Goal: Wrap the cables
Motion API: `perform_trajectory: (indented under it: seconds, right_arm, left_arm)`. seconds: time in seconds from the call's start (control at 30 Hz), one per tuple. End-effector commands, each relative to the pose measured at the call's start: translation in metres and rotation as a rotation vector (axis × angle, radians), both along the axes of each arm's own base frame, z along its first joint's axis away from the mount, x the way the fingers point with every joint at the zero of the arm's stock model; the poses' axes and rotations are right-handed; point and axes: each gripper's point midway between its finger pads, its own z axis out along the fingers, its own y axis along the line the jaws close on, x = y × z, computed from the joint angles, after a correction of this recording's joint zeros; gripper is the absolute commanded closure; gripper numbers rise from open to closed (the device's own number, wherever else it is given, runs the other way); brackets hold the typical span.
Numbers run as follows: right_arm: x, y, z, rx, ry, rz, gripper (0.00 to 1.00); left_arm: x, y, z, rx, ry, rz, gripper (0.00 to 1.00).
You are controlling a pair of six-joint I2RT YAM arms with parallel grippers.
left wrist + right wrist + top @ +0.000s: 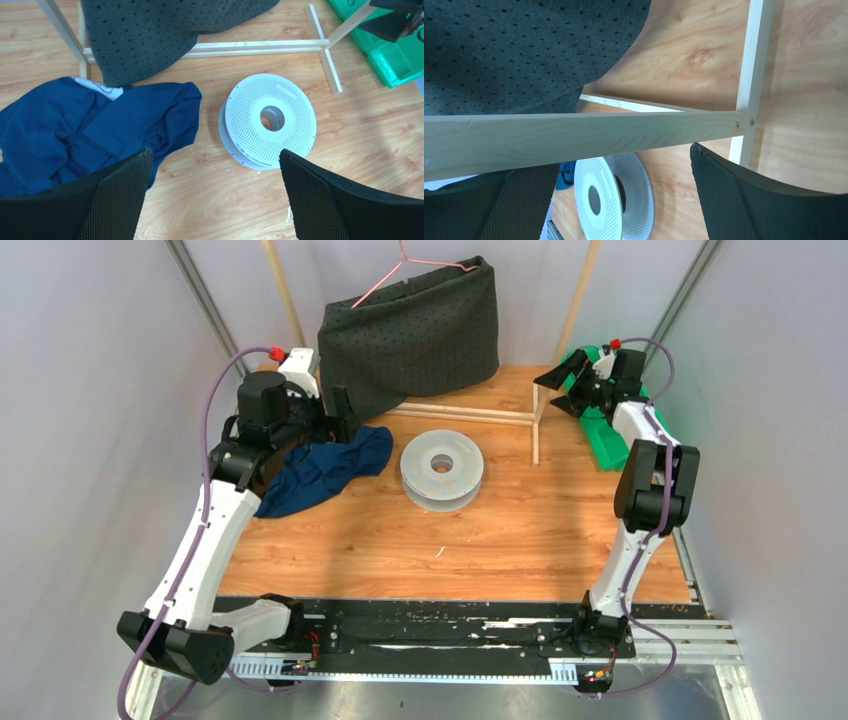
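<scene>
Overhead, left jaws spread, right jaws spread, perforated spool (465,474) flat near blue cloth (322,475)

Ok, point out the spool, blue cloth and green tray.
spool (245,120), left wrist view, top flange beside the hub hole.
blue cloth (75,135), left wrist view, middle of the folds.
green tray (603,445), top external view, near end.

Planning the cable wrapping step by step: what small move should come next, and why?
Probably ease the left gripper down toward the grey-white perforated plastic spool. It lies flat on the wooden table, bare of wire, just ahead of its open, empty jaws, while a pale wooden rack bar crosses in front of the right gripper, also open. No thin black cable shows in any view.
</scene>
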Motion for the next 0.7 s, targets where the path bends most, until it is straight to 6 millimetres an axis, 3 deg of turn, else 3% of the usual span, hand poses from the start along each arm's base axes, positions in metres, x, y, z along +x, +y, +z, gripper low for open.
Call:
perform_trajectory:
  seconds: [0.0,0.13,0.3,0.5,0.6,0.67]
  right_arm:
    - [0.041,-0.017,0.004,0.016,-0.032,-0.059,0.00]
    - [0.060,-0.021,0.000,0.015,-0.032,-0.054,0.00]
    - [0.048,-0.025,0.008,-0.074,-0.030,-0.051,0.00]
    - [-0.004,-0.031,0.055,-0.225,-0.110,-0.074,0.00]
    - [-0.042,-0.041,0.063,-0.338,-0.099,-0.097,0.00]
    - [-0.065,-0.059,0.061,-0.457,-0.079,-0.167,0.00]
  left_arm:
    - [-0.003,0.002,0.008,-0.017,-0.024,0.025,0.00]
    - [-0.002,-0.002,0.003,-0.034,0.006,0.018,0.00]
    - [-0.002,-0.014,0.018,-0.115,0.003,-0.009,0.00]
    - [-0.005,-0.018,0.009,-0.080,0.030,0.001,0.00]
    - [-0.012,-0.022,-0.001,-0.035,0.055,-0.002,0.00]
    - [-0.018,-0.026,-0.008,-0.005,0.066,-0.005,0.00]
